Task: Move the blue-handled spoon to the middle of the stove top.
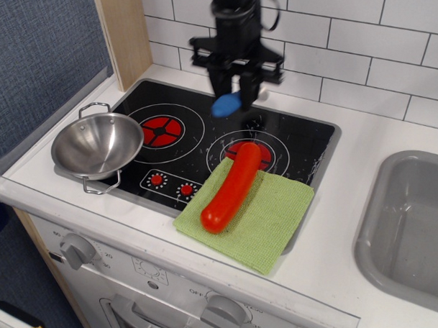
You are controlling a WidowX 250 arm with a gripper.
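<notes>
Blurring spoon (225,105) under tool (235,84)

The arm hangs vertically from above; its gripper (235,90) points straight down, jaws clamped on something blue.

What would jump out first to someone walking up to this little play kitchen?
Probably the black robot gripper hanging over the back of the stove top, clamped on a blue-handled spoon held in the air. Next comes the long red sausage-shaped toy, lying partly on a green cloth at the stove's front right. A shiny metal bowl sits at the left edge.
</notes>
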